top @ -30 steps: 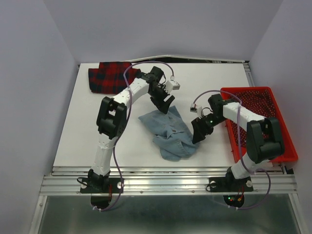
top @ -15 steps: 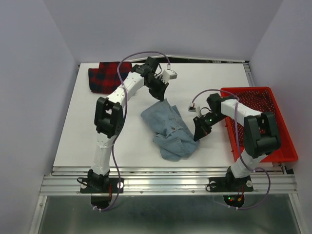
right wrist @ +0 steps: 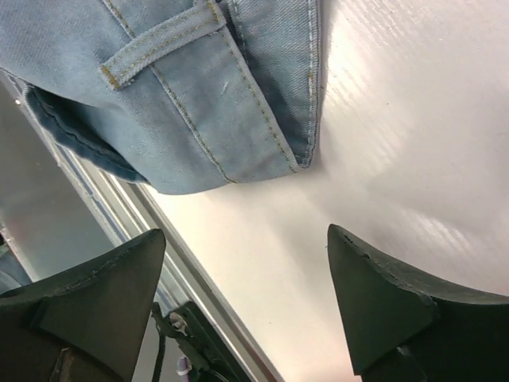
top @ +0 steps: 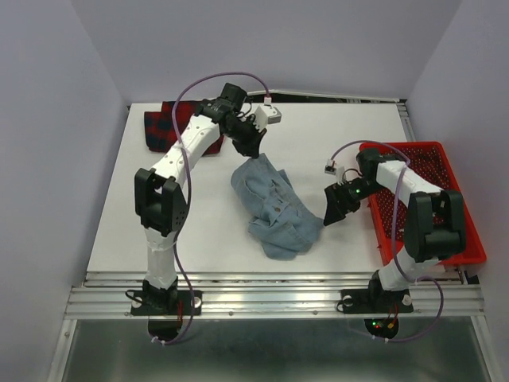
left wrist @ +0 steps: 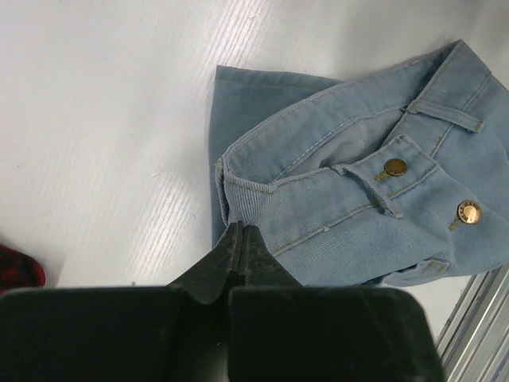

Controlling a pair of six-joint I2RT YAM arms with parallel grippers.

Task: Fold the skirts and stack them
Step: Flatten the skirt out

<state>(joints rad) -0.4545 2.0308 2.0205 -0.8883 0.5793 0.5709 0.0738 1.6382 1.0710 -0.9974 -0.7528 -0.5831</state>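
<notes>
Left gripper (left wrist: 238, 239) clamped on an edge pinch of the denim skirt (top: 274, 211), crumpled on the table (top: 350, 135); right gripper (right wrist: 245, 239) wide open beside its right corner, gripping nothing. Risk: shallow pinch slips, or one-sided pull drags and bunches it. Plaid skirt (top: 159, 131) lies far-left.

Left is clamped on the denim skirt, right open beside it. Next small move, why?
Probably move the right gripper onto the nearest edge of the denim skirt and close. The left gripper is shut on the far edge, yet the skirt lies crumpled, and the right gripper is open beside the cloth, holding nothing. A second grip would let both arms spread it flat.
</notes>
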